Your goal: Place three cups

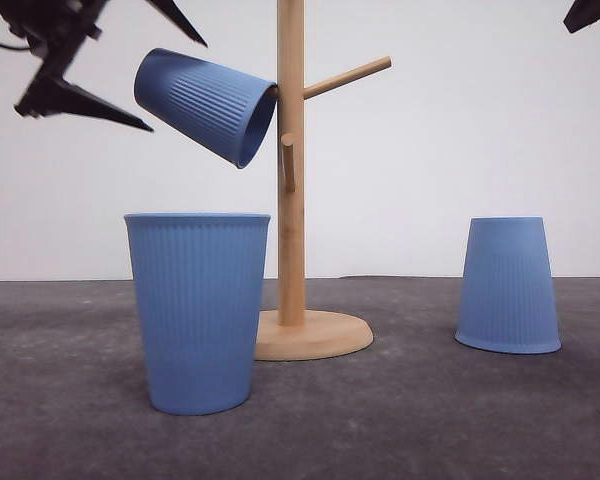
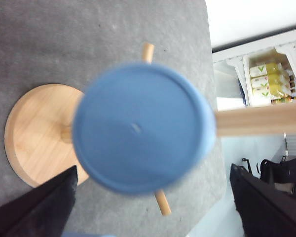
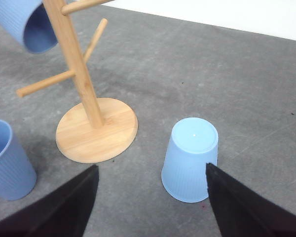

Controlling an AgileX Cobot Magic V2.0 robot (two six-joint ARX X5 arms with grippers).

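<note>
A light-blue ribbed tapered cup [image 1: 208, 104] hangs mouth-first on a peg of the pale wooden cup tree with a round base [image 1: 291, 200], tilted so its flat bottom points up and toward the robot's left; from the left wrist that bottom shows as a blurred blue disc [image 2: 140, 127] in front of the trunk and pegs. The left gripper [image 1: 155, 85] hovers just off that cup's bottom with its dark fingers [image 1: 80, 100] spread wide and nothing between them, apart from the cup. A second light-blue ribbed cup, standing upright with its mouth up [image 1: 198, 310], sits on the grey matte tabletop [image 1: 430, 420] just in front and to the left of the tree's base, and a third light-blue cup, turned upside down [image 3: 190, 159], rests on its rim well to the right of the base. The right gripper [image 3: 150, 207] hangs above the inverted cup, its black fingers [image 3: 64, 210] open wide on either side and holding nothing. These cups look light, thin-walled and fairly stiff, likely plastic; the smooth rim band could slip, while the fine ribbing should give the pads some bite. A squeeze across the ribbed wall near the closed bottom, where the shell is stiffest, seems the safest hold for the inverted cup, since a pinch near the open rim may flex it. Being so light, a cup may tip or skid if nudged off-centre.
</note>
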